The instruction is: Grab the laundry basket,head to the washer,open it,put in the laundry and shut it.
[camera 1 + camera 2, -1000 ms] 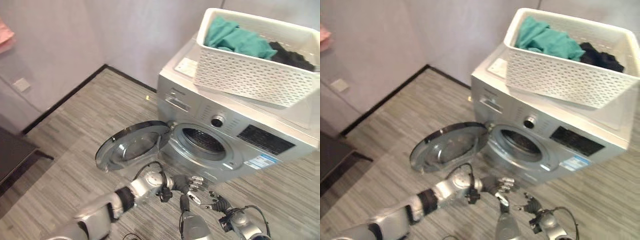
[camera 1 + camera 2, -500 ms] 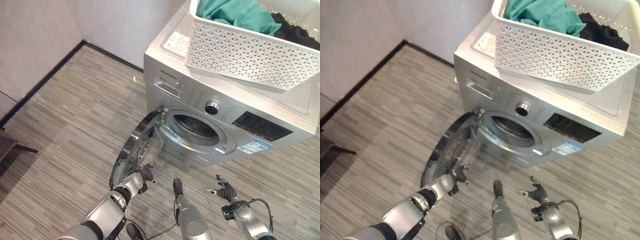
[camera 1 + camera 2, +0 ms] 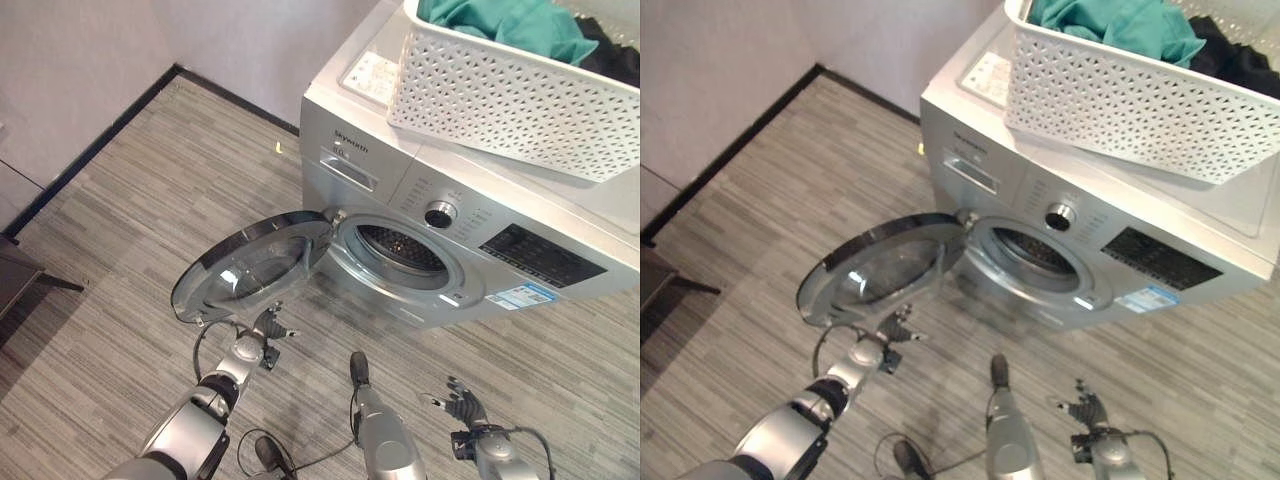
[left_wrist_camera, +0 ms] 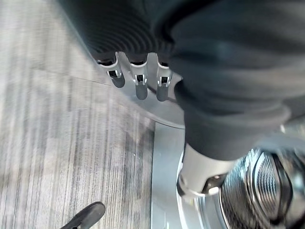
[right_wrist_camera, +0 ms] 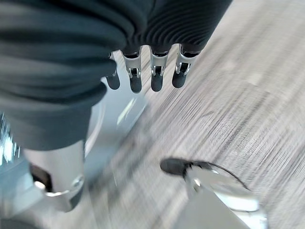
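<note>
Grey plank flooring (image 3: pixel 120 230) runs out to a dark skirting line at the pale wall, and the work is set low on it. From the left hand (image 3: pixel 262 330) outward: its fingers are seen relaxed and spread, nothing held, just below the lower rim of the washer door (image 3: pixel 250 272), which is swung fully open on its hinge. The right hand (image 3: pixel 462 408) is held low before the machine, fingers likewise loose and empty. Beyond the door the drum opening (image 3: pixel 402 250) of the silver washer (image 3: pixel 380 180) is exposed. On the washer's top the white laundry basket (image 3: pixel 510 100) is rested, its long axis lying along the top, with teal laundry (image 3: pixel 515 22) and a dark garment (image 3: pixel 1240 60) inside. The laundry is judged to lie up and away from both hands, with the right hand nearer.
</note>
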### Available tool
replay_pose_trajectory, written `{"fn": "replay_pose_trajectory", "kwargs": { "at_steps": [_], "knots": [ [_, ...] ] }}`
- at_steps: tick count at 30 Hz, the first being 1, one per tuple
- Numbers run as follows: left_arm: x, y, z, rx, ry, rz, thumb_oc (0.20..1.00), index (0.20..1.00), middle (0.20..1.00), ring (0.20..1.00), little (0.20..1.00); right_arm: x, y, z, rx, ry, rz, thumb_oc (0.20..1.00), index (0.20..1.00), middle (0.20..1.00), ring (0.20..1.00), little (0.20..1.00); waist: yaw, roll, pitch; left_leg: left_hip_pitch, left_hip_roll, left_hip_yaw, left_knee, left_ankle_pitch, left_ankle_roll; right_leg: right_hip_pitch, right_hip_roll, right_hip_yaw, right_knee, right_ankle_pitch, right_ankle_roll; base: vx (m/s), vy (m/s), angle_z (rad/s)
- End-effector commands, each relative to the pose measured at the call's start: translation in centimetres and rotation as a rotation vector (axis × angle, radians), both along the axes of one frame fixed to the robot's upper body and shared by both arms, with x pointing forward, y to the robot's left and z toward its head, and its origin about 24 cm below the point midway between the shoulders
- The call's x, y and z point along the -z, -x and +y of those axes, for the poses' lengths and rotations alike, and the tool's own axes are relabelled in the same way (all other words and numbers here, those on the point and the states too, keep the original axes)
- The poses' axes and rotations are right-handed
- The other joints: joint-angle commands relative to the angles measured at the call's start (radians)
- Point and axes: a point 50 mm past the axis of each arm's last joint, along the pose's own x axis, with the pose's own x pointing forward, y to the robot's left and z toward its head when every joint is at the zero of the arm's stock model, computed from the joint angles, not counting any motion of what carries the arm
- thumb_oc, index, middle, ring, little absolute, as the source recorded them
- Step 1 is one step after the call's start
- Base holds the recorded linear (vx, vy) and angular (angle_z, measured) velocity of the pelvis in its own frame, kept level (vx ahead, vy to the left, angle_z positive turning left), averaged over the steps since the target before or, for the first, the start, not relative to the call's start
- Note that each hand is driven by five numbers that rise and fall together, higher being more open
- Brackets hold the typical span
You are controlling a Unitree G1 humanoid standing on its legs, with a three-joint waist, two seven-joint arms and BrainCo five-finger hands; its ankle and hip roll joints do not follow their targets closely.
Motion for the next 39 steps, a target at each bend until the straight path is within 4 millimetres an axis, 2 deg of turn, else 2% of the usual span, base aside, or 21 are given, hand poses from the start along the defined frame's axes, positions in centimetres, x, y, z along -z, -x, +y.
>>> {"fn": "replay_pose_trajectory", "kwargs": {
  "at_steps": [1,3,4,6,8,9,10,12,13,14,15,16,17,18,22,25,29,31,33,36,39],
  "knots": [
    [0.5,0.8,2.1,-0.115,0.003,-0.018,1.0,1.0,1.0,1.0,1.0,-0.7,0.6,-2.9,0.239,-0.02,-0.074,1.0,1.0,1.0,1.0,1.0,0.01,0.0,-0.057,0.065,0.036,-0.006,0.007,-0.09,0.019,-0.09,0.002,0.019,0.11,-0.088,0.059,0.09,-0.084,-0.15],
    [1.3,2.4,3.3,-0.182,0.043,-0.026,1.0,1.0,1.0,1.0,1.0,-2.3,0.2,-4.7,0.311,0.006,-0.17,1.0,1.0,1.0,1.0,1.0,0.022,0.008,-0.07,0.086,0.058,0.005,0.011,-0.084,0.009,-0.07,0.026,0.02,0.108,-0.111,0.05,0.12,-0.132,-0.17],
    [2.2,4.7,4.2,-0.202,0.074,-0.023,1.0,1.0,1.0,1.0,1.0,-4.7,-0.8,-6.3,0.351,0.04,-0.296,1.0,1.0,1.0,1.0,1.0,0.04,0.008,-0.075,0.083,0.093,0.006,0.081,-0.079,-0.005,-0.033,0.059,0.02,0.097,-0.142,0.033,0.1,-0.137,-0.24],
    [2.6,5.9,4.5,-0.207,0.085,-0.01,1.0,1.0,1.0,1.0,1.0,-5.7,-1.2,-7.0,0.38,0.056,-0.35,1.0,1.0,1.0,1.0,1.0,0.055,0.004,-0.072,0.07,0.115,0.0,0.146,-0.061,-0.013,-0.005,0.082,0.022,0.085,-0.157,0.021,0.09,-0.171,-0.28],
    [3.7,8.4,5.4,-0.214,0.087,0.043,1.0,1.0,1.0,1.0,1.0,-8.1,-2.1,-8.2,0.422,0.075,-0.477,1.0,1.0,1.0,1.0,1.0,0.096,-0.01,-0.057,0.021,0.161,-0.061,0.325,-0.003,-0.028,0.054,0.129,0.027,0.066,-0.176,-0.014,0.04,-0.251,-0.33],
    [4.3,9.6,5.7,-0.209,0.08,0.078,1.0,1.0,1.0,1.0,1.0,-10.1,-2.9,-8.8,0.414,0.117,-0.555,1.0,1.0,1.0,1.0,1.0,0.116,-0.03,-0.043,-0.015,0.167,-0.088,0.395,0.044,-0.017,0.073,0.129,0.021,0.059,-0.174,-0.038,-0.04,-0.185,-0.45],
    [4.7,10.5,5.8,-0.205,0.069,0.108,1.0,1.0,1.0,1.0,1.0,-11.7,-3.0,-9.2,0.421,0.161,-0.62,1.0,1.0,1.0,1.0,1.0,0.127,-0.036,-0.036,-0.042,0.17,-0.118,0.436,0.044,-0.009,0.098,0.124,0.01,0.049,-0.183,-0.044,-0.06,-0.083,-0.34],
    [5.2,11.3,5.8,-0.181,0.04,0.147,1.0,1.0,1.0,1.0,1.0,-15.3,-3.3,-10.7,0.456,0.262,-0.751,1.0,1.0,1.0,1.0,1.0,0.134,-0.039,-0.035,-0.072,0.123,-0.111,0.379,-0.028,0.015,0.124,0.087,-0.014,0.042,-0.195,-0.032,0.03,0.069,0.07],
    [5.3,11.3,5.7,-0.18,0.04,0.148,1.0,1.0,1.0,1.0,1.0,-15.3,-3.2,-10.7,0.457,0.264,-0.749,1.0,1.0,1.0,1.0,1.0,0.133,-0.04,-0.035,-0.071,0.119,-0.112,0.377,-0.029,0.017,0.125,0.083,-0.016,0.042,-0.195,-0.029,0.05,0.155,0.44],
    [5.2,11.7,5.4,-0.109,0.003,0.155,1.0,1.0,1.0,1.0,1.0,-19.5,-3.0,-12.1,0.499,0.404,-0.882,1.0,1.0,1.0,1.0,1.0,0.143,-0.047,-0.043,-0.148,0.05,-0.086,0.337,-0.088,0.044,0.15,0.039,-0.045,0.04,-0.2,-0.019,0.03,0.163,0.83],
    [5.1,11.6,5.4,-0.092,-0.01,0.151,1.0,1.0,1.0,1.0,1.0,-21.2,-3.2,-12.7,0.533,0.479,-0.922,1.0,1.0,1.0,1.0,1.0,0.154,-0.044,-0.044,-0.177,0.03,-0.077,0.32,-0.079,0.045,0.155,0.035,-0.048,0.043,-0.205,-0.016,0.08,0.296,1.08],
    [5.0,11.7,5.2,-0.083,-0.009,0.139,1.0,1.0,1.0,1.0,1.0,-25.9,-4.4,-12.3,0.557,0.598,-1.083,1.0,1.0,1.0,1.0,1.0,0.184,-0.026,-0.05,-0.179,-0.002,-0.113,0.277,-0.084,0.044,0.16,0.042,-0.037,0.056,-0.214,-0.008,0.11,0.272,0.83],
    [5.0,11.8,5.1,-0.086,-0.001,0.14,1.0,1.0,1.0,1.0,1.0,-27.9,-4.3,-11.9,0.583,0.679,-1.153,1.0,1.0,1.0,1.0,1.0,0.193,-0.015,-0.059,-0.158,-0.018,-0.139,0.243,-0.093,0.055,0.169,0.044,-0.033,0.059,-0.221,-0.001,0.11,0.22,0.14],
    [5.0,11.8,5.1,-0.086,-0.001,0.141,1.0,1.0,1.0,1.0,1.0,-27.9,-4.2,-11.8,0.585,0.684,-1.15,1.0,1.0,1.0,1.0,1.0,0.193,-0.014,-0.058,-0.153,-0.02,-0.14,0.235,-0.09,0.056,0.171,0.043,-0.034,0.06,-0.221,0.0,0.09,0.147,-0.46],
    [4.5,12.2,6.3,-0.131,-0.002,0.121,1.0,1.0,1.0,1.0,1.0,-34.5,-2.5,-10.4,0.724,1.001,-1.369,1.0,1.0,1.0,1.0,1.0,0.204,0.002,-0.084,-0.122,-0.056,-0.175,0.218,-0.097,0.097,0.186,0.01,-0.034,0.14,-0.231,0.011,0.12,0.183,-0.11],
    [3.7,12.2,7.3,-0.135,-0.015,0.088,1.0,1.0,1.0,1.0,1.0,-38.8,-2.1,-8.5,0.755,1.208,-1.492,1.0,1.0,1.0,1.0,1.0,0.223,0.012,-0.08,-0.087,-0.075,-0.172,0.203,-0.112,0.139,0.151,-0.008,-0.034,0.294,-0.269,0.023,0.06,0.202,0.03],
    [3.5,12.5,8.3,-0.109,-0.078,0.094,1.0,1.0,1.0,1.0,1.0,-42.7,-1.8,-7.1,0.778,1.396,-1.572,1.0,1.0,1.0,1.0,1.0,0.233,0.006,-0.072,-0.054,-0.097,-0.206,0.224,-0.155,0.167,0.12,-0.024,0.01,0.364,-0.27,0.043,0.07,0.057,-0.06],
    [3.3,12.0,8.4,-0.094,-0.104,0.078,1.0,1.0,1.0,1.0,1.0,-44.0,-2.9,-6.2,0.674,1.373,-1.615,1.0,1.0,1.0,1.0,1.0,0.23,0.01,-0.073,-0.053,-0.082,-0.235,0.23,-0.163,0.163,0.077,-0.067,0.084,0.291,-0.205,0.057,0.05,-0.101,0.26],
    [3.2,11.8,8.3,-0.096,-0.101,0.068,1.0,1.0,1.0,1.0,1.0,-44.5,-3.6,-6.0,0.616,1.357,-1.615,1.0,1.0,1.0,1.0,1.0,0.226,0.009,-0.073,-0.05,-0.083,-0.243,0.237,-0.174,0.162,0.07,-0.078,0.114,0.239,-0.174,0.063,0.09,-0.064,0.35],
    [2.7,10.8,8.4,-0.088,-0.106,0.041,1.0,1.0,1.0,1.0,1.0,-45.7,-5.1,-5.6,0.408,1.391,-1.556,1.0,1.0,1.0,1.0,1.0,0.219,-0.025,-0.066,-0.035,-0.093,-0.267,0.26,-0.198,0.155,0.065,-0.092,0.183,0.167,-0.121,0.075,0.1,-0.073,0.22],
    [2.6,9.9,7.9,-0.038,-0.108,0.041,1.0,1.0,1.0,1.0,1.0,-46.8,-7.0,-5.7,0.167,1.402,-1.43,1.0,1.0,1.0,1.0,1.0,0.222,-0.082,-0.064,-0.067,-0.11,-0.311,0.305,-0.2,0.13,0.091,-0.093,0.218,0.172,-0.139,0.085,0.03,-0.1,0.49]
  ]
}}
